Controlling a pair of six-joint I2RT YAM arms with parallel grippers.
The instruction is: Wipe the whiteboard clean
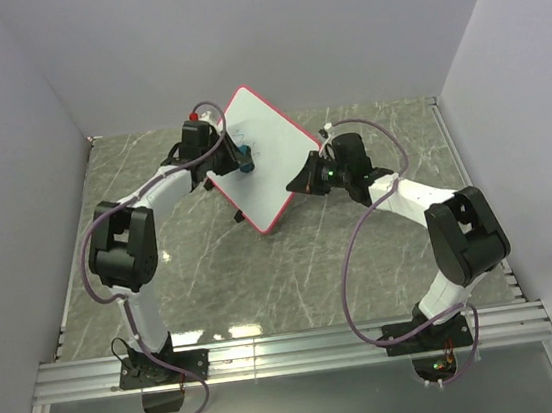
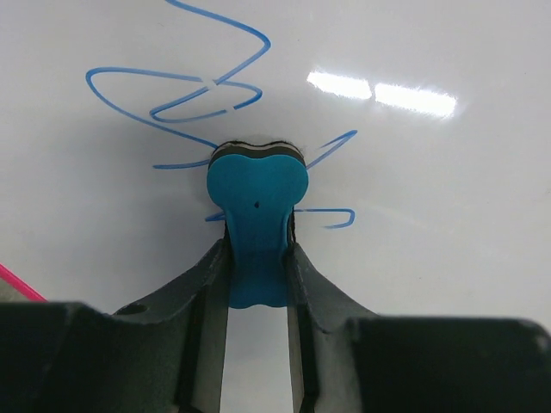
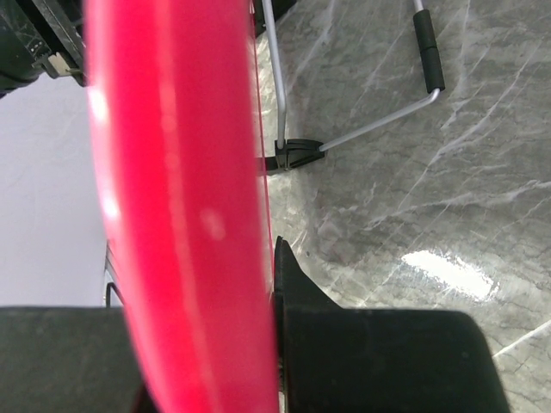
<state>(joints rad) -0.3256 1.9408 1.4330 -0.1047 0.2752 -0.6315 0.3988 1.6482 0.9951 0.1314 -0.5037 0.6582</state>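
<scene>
the tilted whiteboard (image 1: 271, 167) has its edge clamped in the right gripper (image 1: 305, 180), while the left gripper (image 2: 256, 258), closed on a blue eraser (image 2: 256, 202) pressed to the board, should sweep firmly across the blue scribbles (image 2: 172, 95) just ahead.

The red-rimmed whiteboard (image 1: 274, 169) stands raised and tilted, blue scribbles (image 2: 176, 96) on its face.

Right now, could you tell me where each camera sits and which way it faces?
Top external: above and behind the bases, looking down on the table, left arm, right arm, propped whiteboard.
Left wrist: faces the blue scribbles; the left end effector clamps the blue eraser.
Right wrist: looks along the red rim, gripped by the right end effector.
Shared: the whiteboard.
</scene>
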